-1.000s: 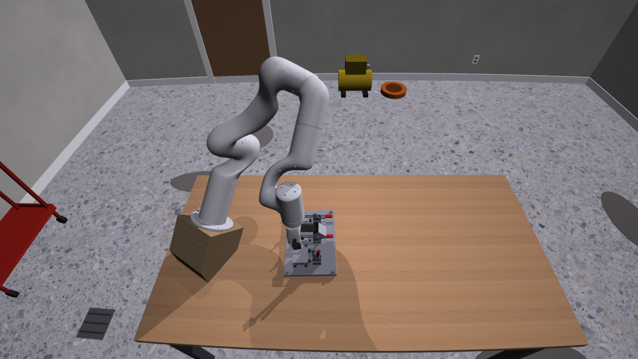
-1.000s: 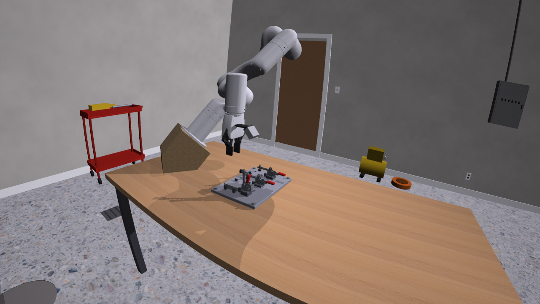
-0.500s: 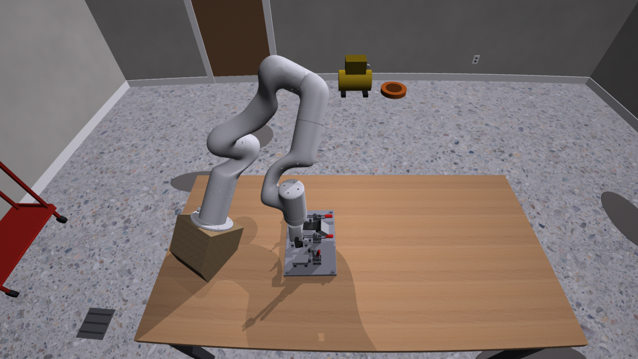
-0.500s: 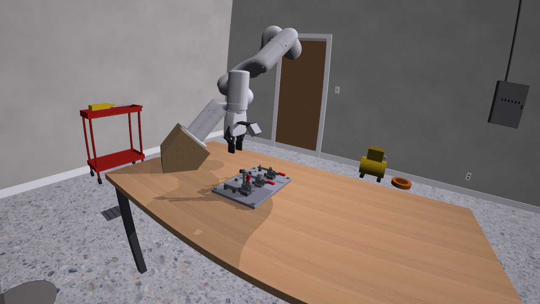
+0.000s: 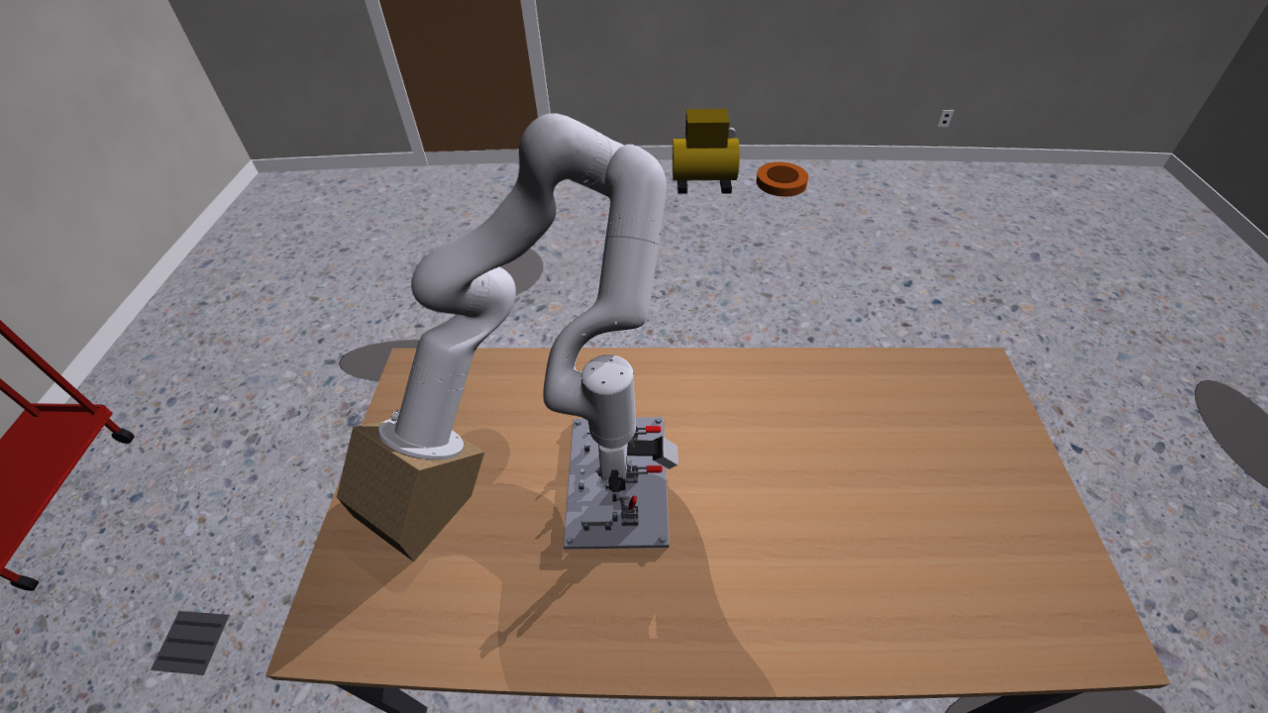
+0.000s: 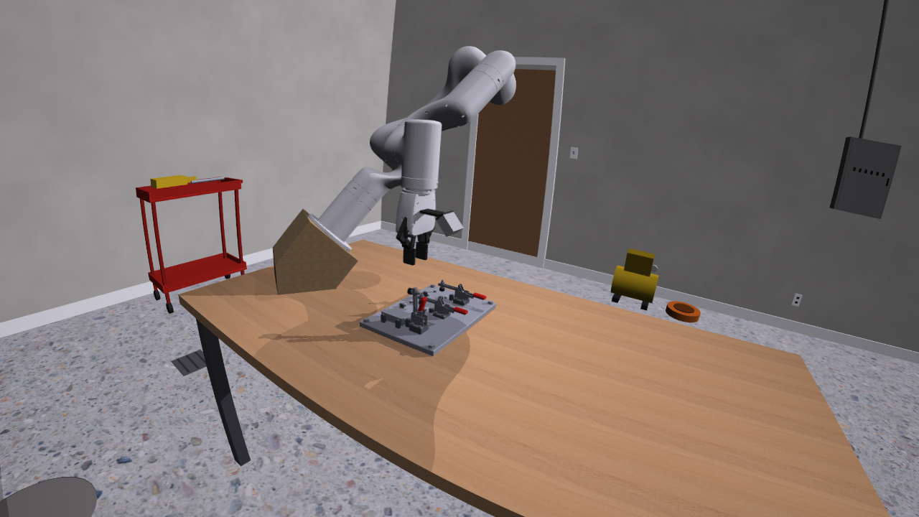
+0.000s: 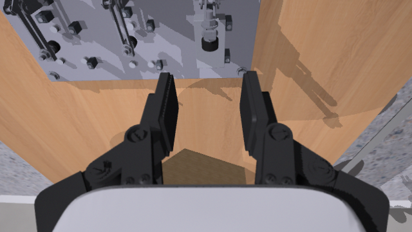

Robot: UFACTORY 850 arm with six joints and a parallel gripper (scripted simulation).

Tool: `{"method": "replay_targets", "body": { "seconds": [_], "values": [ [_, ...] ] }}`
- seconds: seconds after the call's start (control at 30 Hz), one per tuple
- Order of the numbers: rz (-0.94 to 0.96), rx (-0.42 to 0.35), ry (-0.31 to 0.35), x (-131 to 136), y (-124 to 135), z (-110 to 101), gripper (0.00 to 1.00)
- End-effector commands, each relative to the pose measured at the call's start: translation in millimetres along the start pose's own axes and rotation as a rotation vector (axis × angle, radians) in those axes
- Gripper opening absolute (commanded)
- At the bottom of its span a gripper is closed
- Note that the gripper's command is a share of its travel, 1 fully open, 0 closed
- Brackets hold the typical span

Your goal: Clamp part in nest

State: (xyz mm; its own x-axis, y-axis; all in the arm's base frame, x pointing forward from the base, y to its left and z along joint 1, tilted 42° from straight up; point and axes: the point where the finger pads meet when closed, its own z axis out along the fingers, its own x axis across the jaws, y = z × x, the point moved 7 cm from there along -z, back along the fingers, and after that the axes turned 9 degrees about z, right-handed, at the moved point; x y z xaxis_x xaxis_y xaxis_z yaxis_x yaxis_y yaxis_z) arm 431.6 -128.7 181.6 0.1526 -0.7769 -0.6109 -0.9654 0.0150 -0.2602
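The grey fixture plate lies on the wooden table. It carries three toggle clamps. Two have red handles lying level. The third clamp's red handle stands upright, and its black pad hangs over a light grey block, the part, which lies in that nest. My gripper hangs well above the plate's edge on the robot's side. Its fingers stand half apart with nothing between them.
The brown box under the arm's base stands on the table left of the fixture. A red cart stands on the floor at the left. A yellow machine and an orange ring sit by the far wall.
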Motion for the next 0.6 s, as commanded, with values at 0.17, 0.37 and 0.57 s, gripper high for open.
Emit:
{"method": "replay_targets", "body": {
  "seconds": [0.17,0.37,0.57],
  "values": [
    [0.0,0.0,0.001,-3.0,-23.5,-0.3,0.47],
    [0.0,0.0,0.001,-3.4,-26.3,-0.3,0.47],
    [0.0,0.0,0.001,-3.4,-26.4,1.5,0.47]
  ]
}}
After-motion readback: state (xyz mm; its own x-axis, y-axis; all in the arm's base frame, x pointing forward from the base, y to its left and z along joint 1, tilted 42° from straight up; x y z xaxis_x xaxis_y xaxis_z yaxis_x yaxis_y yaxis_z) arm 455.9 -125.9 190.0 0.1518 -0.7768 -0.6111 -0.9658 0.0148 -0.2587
